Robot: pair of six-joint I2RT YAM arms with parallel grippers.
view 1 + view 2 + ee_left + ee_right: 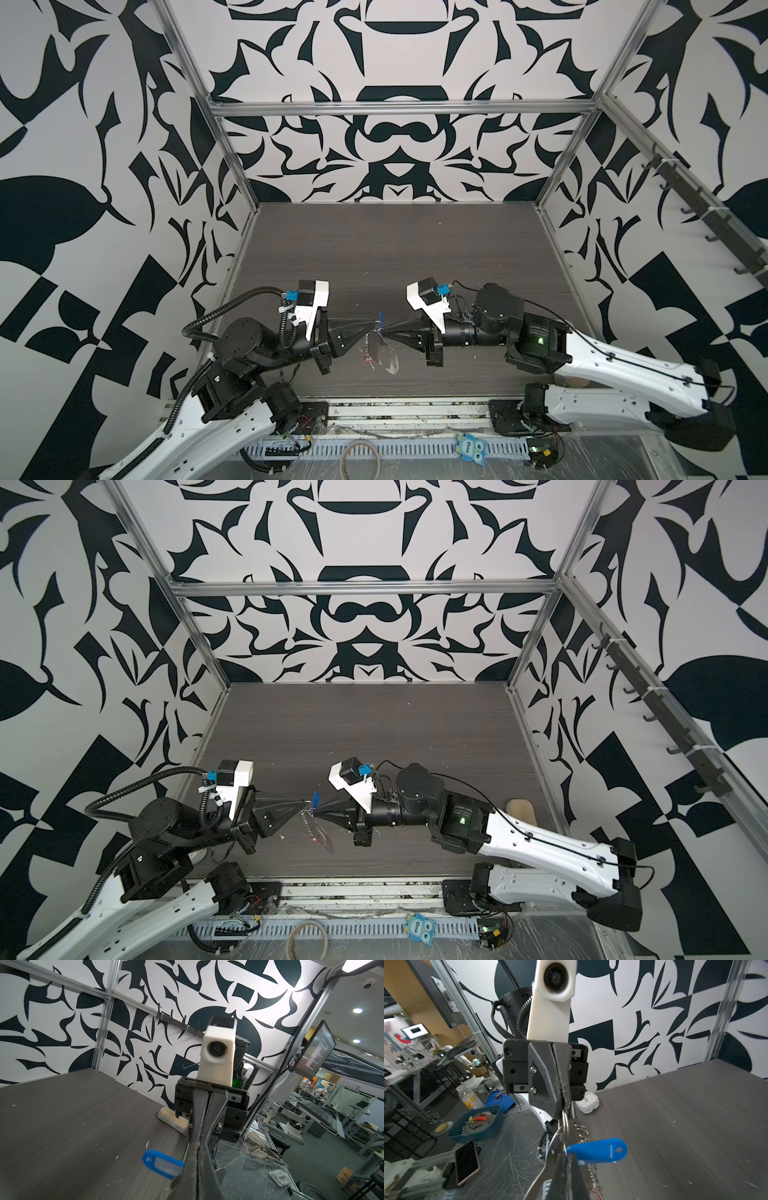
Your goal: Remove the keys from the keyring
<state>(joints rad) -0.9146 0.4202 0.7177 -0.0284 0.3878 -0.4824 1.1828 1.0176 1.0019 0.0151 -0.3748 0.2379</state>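
Dangling from left tool [375, 328]: keyring [388, 357]

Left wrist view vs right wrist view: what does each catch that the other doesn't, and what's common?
Left wrist only: the right gripper head-on, jaws shut, and a beige block on the table.
Right wrist only: the left gripper shut on a split ring, part of the silver key blade, the row of split rings, a small white box on the table, plus a blue basket and phone off it.
Both: the blue tag at the right gripper's tip, and the dark table.
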